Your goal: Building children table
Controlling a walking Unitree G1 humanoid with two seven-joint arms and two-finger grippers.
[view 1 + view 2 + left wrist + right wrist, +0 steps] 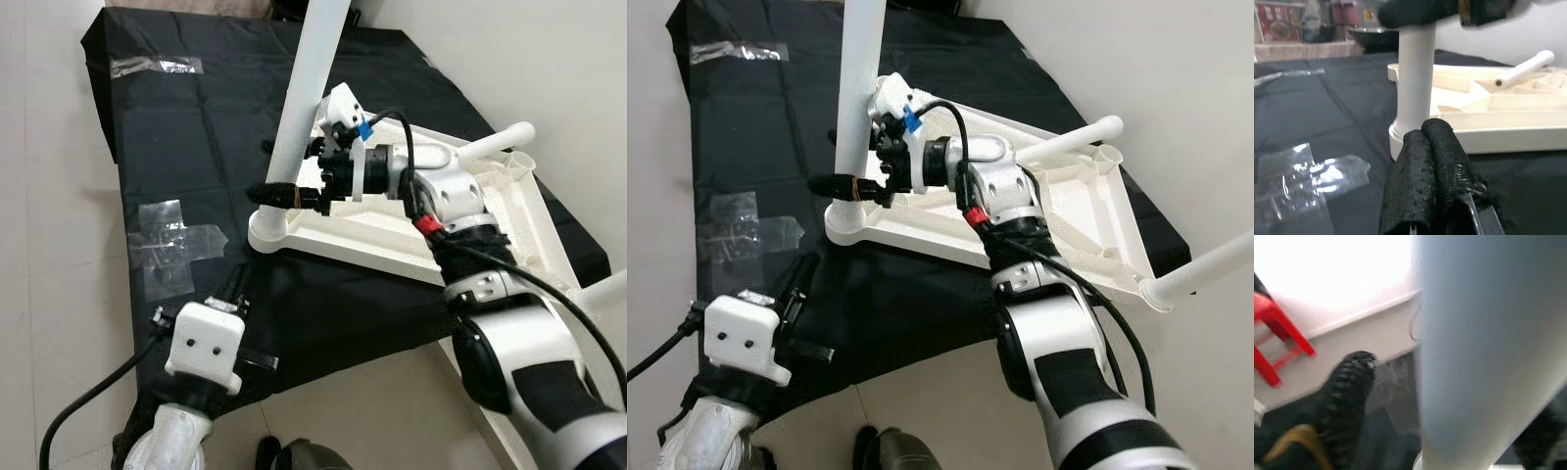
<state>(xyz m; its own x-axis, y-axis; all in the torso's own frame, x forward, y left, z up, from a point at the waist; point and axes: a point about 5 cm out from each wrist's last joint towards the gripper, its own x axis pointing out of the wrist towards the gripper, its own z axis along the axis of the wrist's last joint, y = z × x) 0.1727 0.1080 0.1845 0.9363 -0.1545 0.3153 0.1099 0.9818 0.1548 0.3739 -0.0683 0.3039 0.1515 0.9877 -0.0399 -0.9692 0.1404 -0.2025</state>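
My right gripper (pixel 277 195) is open around the upright white table leg (pixel 309 93) just above its socket, one black finger on each side of the smooth round tube. That leg stands at the near-left corner of the upturned cream plastic tabletop (pixel 509 211), which lies at the centre right of the head view on a black cloth (pixel 186 127). The tabletop's underside is a shallow tray of moulded ribs and triangular pockets; a loose white leg lies across them. One more white leg juts from its right corner. Low at the lower left, my left gripper (pixel 1427 161) hangs with its textured fingers pressed together on nothing, near crinkled clear tape (pixel 171 245) stuck to the cloth.
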